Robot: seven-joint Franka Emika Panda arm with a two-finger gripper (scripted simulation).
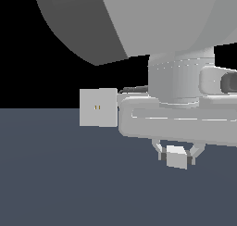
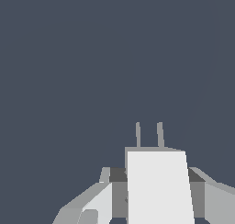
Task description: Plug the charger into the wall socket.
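Observation:
The charger [image 1: 176, 157] is a small off-white block held between my gripper's [image 1: 176, 156] fingers, above the dark floor. In the wrist view the charger [image 2: 158, 186] shows two thin grey prongs [image 2: 149, 135] sticking out of its far end, with the dark finger pads [image 2: 118, 175] pressed on both sides. The wall socket [image 1: 97, 107] is an upright off-white square plate with two tiny yellowish slots, at the exterior view's left of the gripper and higher than the charger. The socket is out of the wrist view.
The arm's large grey links [image 1: 139, 21] fill the upper and right part of the exterior view. The dark blue-grey floor [image 1: 69, 183] spreads below; it fills the wrist view [image 2: 92, 58].

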